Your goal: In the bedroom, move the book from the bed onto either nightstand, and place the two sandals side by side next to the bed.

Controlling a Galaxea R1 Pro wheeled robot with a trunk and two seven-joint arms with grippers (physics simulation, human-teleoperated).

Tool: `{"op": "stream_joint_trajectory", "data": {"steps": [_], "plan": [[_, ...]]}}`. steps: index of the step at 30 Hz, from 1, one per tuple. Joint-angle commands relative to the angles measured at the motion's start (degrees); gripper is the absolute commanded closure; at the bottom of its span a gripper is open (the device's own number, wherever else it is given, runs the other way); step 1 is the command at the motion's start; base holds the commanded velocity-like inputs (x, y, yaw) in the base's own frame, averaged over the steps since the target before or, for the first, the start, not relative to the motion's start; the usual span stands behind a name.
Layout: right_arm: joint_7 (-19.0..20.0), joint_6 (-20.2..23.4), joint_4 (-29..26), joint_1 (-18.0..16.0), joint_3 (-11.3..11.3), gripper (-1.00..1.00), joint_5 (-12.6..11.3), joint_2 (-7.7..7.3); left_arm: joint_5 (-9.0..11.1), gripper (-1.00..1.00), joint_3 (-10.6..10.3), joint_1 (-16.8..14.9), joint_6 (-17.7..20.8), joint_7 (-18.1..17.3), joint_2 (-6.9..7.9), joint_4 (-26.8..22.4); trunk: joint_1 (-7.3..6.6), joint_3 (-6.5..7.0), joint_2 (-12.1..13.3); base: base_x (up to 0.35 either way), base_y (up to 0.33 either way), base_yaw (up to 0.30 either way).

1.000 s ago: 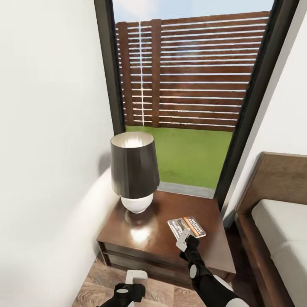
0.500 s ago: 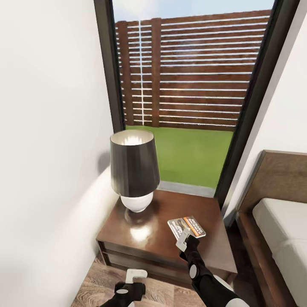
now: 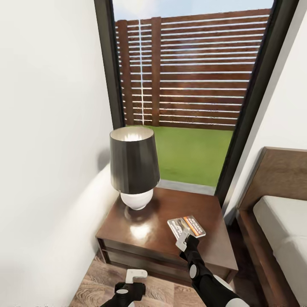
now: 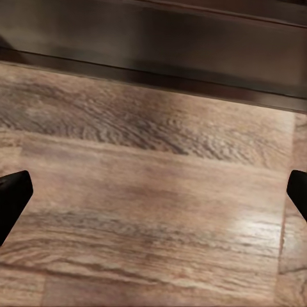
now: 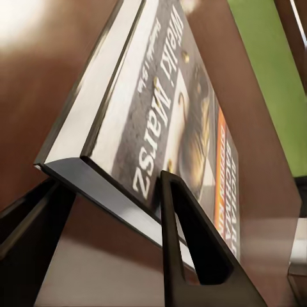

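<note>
Right gripper (image 3: 182, 239): its fingers (image 5: 192, 243) are closed on the near edge of the book (image 3: 186, 226), one above the cover and one beneath, as the right wrist view shows. The book hangs over the front right part of the nightstand (image 3: 145, 232); from the head view it cannot be settled whether its far edge touches the glossy top or rides just above it. Step in hand, as judged: placing the book on the nightstand. The next move calls for lowering until the book lies flat, parting the fingers, and drawing back without dragging it toward the edge.

Left gripper (image 3: 135, 278): held low in front of the nightstand, fingers (image 4: 14, 192) spread wide and empty, over the wood floor (image 4: 153, 211).

A lamp (image 3: 134, 168) stands at the nightstand's back left, well apart from the book. The bed (image 3: 279, 221) is cut off at the head view's right edge, just beside the nightstand. The cover's lettering is only partly legible.
</note>
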Motion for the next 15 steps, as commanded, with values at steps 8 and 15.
{"op": "stream_joint_trajectory", "data": {"steps": [8,15], "plan": [[-0.3,0.5,0.1,0.0,0.3,-1.00,0.4,-0.02,0.3,-1.00,-0.5,0.0,0.2,0.5,0.06,-0.1,0.88,-0.78,-1.6,0.000,0.000,0.000],[-0.3,0.5,0.1,0.0,0.3,-1.00,0.4,-0.02,0.3,-1.00,-0.5,0.0,0.2,0.5,0.05,-0.1,0.88,-0.78,-1.6,0.000,0.000,0.000]]}}
